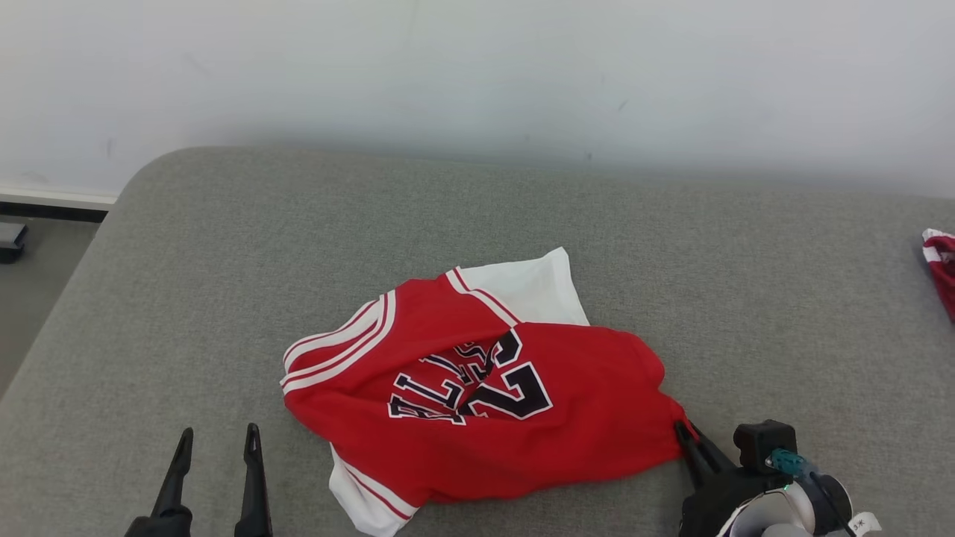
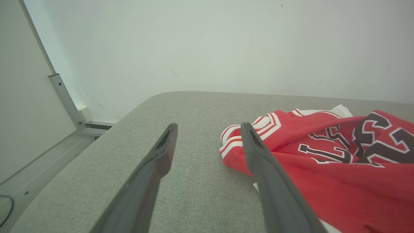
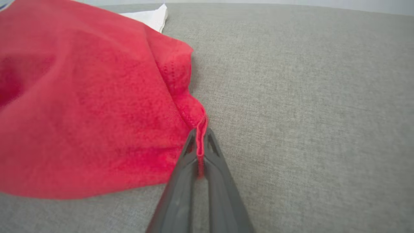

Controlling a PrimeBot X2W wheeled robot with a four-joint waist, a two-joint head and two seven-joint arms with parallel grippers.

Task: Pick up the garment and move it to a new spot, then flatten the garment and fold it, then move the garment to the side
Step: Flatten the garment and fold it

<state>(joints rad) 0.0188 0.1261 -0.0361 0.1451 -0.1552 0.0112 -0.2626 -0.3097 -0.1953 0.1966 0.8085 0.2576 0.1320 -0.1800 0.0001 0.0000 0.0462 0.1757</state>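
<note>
While the red basketball jersey (image 1: 477,403) lies crumpled on the grey cushion (image 1: 671,246), lettering creased and hard to read, the right gripper (image 1: 680,430) pinches its near right hem, fingers pressed together on a red fold. Left gripper (image 1: 219,430) hovers left of the jersey, fingers spread, clear of the cloth. Bare cushion all round the jersey; far to its right, another red garment (image 1: 941,272), cut off.

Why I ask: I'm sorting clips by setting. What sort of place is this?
Probably an indoor test room: a grey fabric-covered surface against a bare white wall, with a red jersey crumpled on it.
</note>
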